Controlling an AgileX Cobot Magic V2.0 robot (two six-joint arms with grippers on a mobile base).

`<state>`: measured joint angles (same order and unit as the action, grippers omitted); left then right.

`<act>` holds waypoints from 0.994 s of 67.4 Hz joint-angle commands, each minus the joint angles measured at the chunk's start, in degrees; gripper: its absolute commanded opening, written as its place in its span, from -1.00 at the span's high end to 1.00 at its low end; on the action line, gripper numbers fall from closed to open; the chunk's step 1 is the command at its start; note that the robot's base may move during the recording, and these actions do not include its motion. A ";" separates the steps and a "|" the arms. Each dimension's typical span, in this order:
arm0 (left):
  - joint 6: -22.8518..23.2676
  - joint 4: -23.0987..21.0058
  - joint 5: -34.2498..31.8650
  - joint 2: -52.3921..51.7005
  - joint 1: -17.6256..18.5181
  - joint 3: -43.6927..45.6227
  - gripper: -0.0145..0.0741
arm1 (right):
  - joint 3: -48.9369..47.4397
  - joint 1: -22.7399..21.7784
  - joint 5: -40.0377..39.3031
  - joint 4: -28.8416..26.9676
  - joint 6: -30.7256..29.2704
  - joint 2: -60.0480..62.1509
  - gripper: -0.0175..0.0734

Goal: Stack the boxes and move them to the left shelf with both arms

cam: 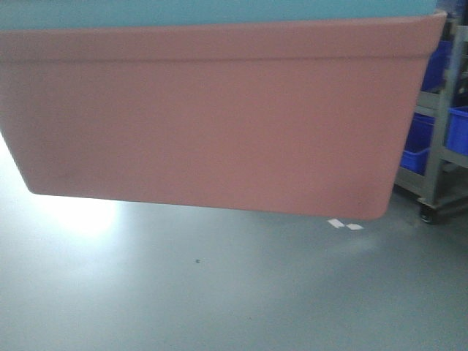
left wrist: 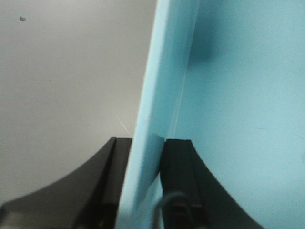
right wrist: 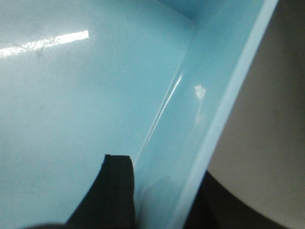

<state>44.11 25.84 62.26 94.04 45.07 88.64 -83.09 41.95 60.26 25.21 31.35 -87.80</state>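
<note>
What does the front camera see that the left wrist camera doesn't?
Only the front view shows the salmon pink plastic bin and dark blue plastic crates on a grey metal rack. Only the left wrist view shows the black left gripper, its jaws pinching a wall of the light turquoise blue plastic bin. Both show that turquoise bin.

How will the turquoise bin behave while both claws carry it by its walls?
Probably slippery: the turquoise bin is glossy inside, with glare streaks, so the pinch may creep. Likely light, since no load shows inside. The walls pinched by the left claw and right claw look thin, so they may flex.
</note>
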 commanded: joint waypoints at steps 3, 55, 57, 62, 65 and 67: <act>0.22 -2.84 -12.84 -2.59 2.50 2.73 0.68 | -2.55 1.72 -13.66 -4.58 -1.26 2.15 0.49; 0.22 -2.84 -12.84 -2.59 2.38 2.73 0.68 | -2.55 1.72 -13.66 -4.58 -1.26 2.15 0.49; 0.22 -2.84 -12.84 -2.59 2.38 2.73 0.68 | -2.55 1.72 -13.66 -4.58 -1.26 2.15 0.49; 0.22 -2.84 -12.84 -2.59 2.38 2.73 0.68 | -2.55 1.72 -13.66 -4.58 -1.26 2.15 0.49; 0.22 -2.84 -12.84 -2.59 2.38 2.73 0.68 | -2.55 1.72 -13.66 -4.58 -1.26 2.15 0.49; 0.22 -2.84 -12.84 -2.59 2.38 2.73 0.68 | -2.55 1.72 -13.66 -4.58 -1.26 2.15 0.49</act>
<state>44.11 25.84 62.26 94.04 45.07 88.64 -83.09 41.95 60.26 25.21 31.35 -87.80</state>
